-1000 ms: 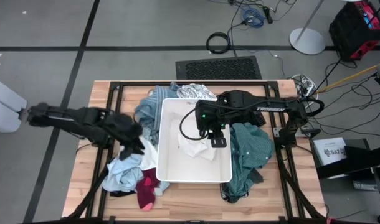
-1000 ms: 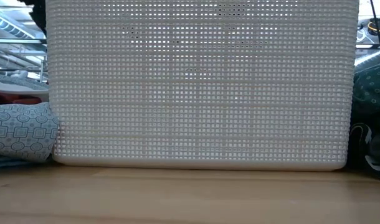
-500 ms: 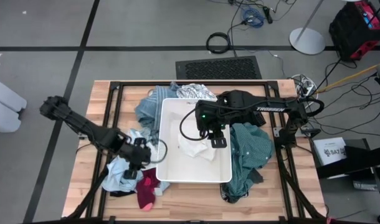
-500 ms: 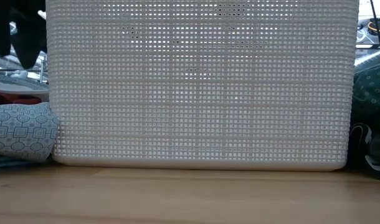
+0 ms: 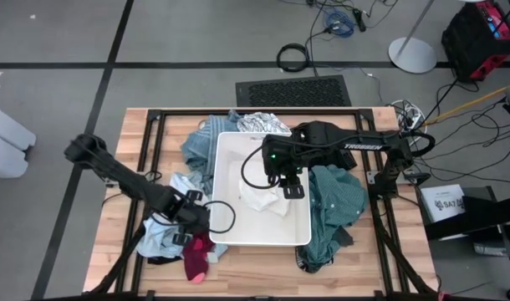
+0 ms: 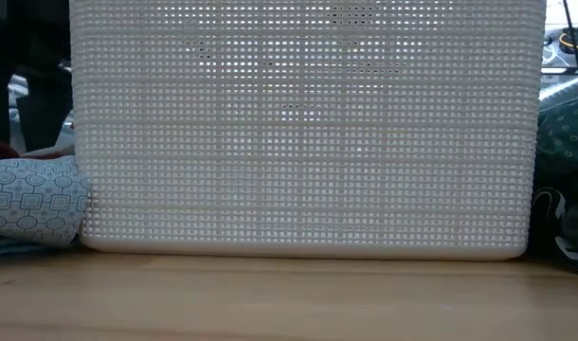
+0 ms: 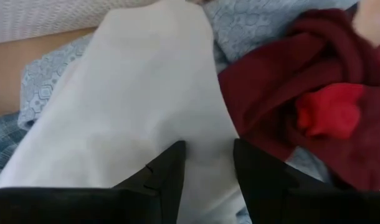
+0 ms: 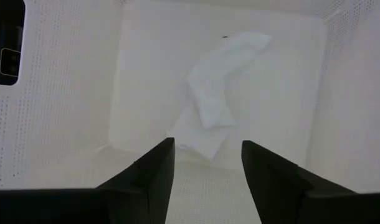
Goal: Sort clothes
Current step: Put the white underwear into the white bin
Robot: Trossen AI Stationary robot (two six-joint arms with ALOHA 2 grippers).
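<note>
**A:** What sits closest to the left gripper (image 7: 207, 165)?

**B:** Its two dark fingers (image 7: 168, 180) are parted, pressed down onto a white cloth (image 7: 134, 118) with the fabric showing between them. Right beside the gripper lies a dark maroon garment (image 7: 283, 106) with a bright red piece (image 7: 330, 112) folded into it, and a pale blue patterned fabric (image 7: 252, 25) shows just beyond.

**A:** And from overhead?

**B:** The left gripper (image 5: 192, 224) is low over the pile of clothes (image 5: 175, 234) on the tabletop (image 5: 113, 242), just outside the near left corner of the white bin (image 5: 217, 180). Magenta-pink pieces (image 5: 196, 255) lie just nearer the table's front edge than the gripper.

**A:** Where is the right gripper (image 8: 204, 163)?

**B:** Above the bin (image 8: 65, 93), jaws apart and holding nothing. A crumpled white garment (image 8: 215, 99) rests on the bin floor just ahead of its fingers. In the overhead view the right gripper (image 5: 293, 188) hangs over the bin's right half, with that garment (image 5: 259, 199) beside it.

**A:** Farther out?

**B:** A teal green shirt (image 5: 334, 209) lies heaped outside the bin, just beyond the right gripper. Blue clothing (image 5: 198, 150) and a white-grey patterned piece (image 5: 263, 124) sit past the bin's far corner. At table height, the perforated bin wall (image 6: 308, 123) fills the view, a light blue patterned bundle (image 6: 33, 199) touching its left end.
</note>
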